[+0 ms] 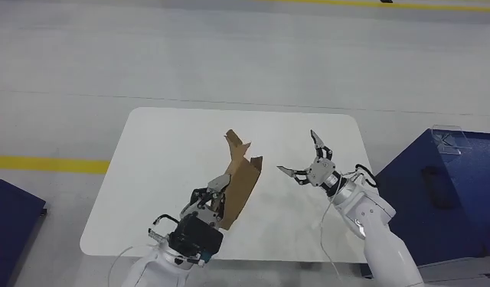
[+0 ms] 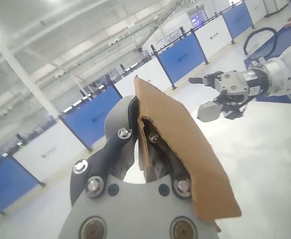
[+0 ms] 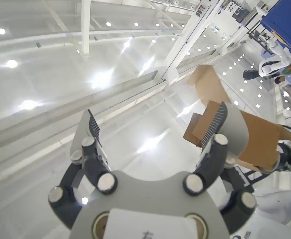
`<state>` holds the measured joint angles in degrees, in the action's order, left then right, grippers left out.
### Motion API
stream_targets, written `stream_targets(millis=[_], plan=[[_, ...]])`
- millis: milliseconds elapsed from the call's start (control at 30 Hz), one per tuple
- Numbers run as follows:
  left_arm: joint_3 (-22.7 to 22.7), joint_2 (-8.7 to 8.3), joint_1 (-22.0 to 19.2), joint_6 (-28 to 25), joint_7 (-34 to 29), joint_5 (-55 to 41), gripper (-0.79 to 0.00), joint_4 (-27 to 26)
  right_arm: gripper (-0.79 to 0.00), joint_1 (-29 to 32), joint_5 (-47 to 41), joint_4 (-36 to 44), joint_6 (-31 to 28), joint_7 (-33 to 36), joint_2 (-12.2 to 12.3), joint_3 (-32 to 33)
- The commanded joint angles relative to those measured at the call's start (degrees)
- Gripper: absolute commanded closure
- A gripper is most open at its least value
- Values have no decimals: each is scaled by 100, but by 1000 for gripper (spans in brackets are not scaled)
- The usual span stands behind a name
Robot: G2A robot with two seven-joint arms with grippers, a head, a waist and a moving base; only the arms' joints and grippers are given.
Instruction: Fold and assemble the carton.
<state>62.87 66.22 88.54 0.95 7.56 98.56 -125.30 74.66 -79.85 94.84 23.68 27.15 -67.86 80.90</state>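
Top view: left hand (image 1: pixel 217 191) clamps carton (image 1: pixel 243 181), its length pointing away; right hand (image 1: pixel 297 153) splayed.

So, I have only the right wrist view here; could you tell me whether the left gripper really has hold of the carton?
Observer: Yes. In the left wrist view the left gripper is shut on one edge of the carton.
Operator: Thank you. Is my right gripper touching the cardboard?
Observer: No. The top view shows the right gripper open, with a clear gap of bare table between it and the carton.
Operator: And is the carton lying flat?
Observer: No. From above it is held on edge over the table's middle, a flap jutting out at its far end.
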Motion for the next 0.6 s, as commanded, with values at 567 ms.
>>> stream_targets(millis=[567], plan=[[1538,149,-1342,843,-5181,-11006,0,1365,-785,913,1695,1187,-1346,1518,100,444]])
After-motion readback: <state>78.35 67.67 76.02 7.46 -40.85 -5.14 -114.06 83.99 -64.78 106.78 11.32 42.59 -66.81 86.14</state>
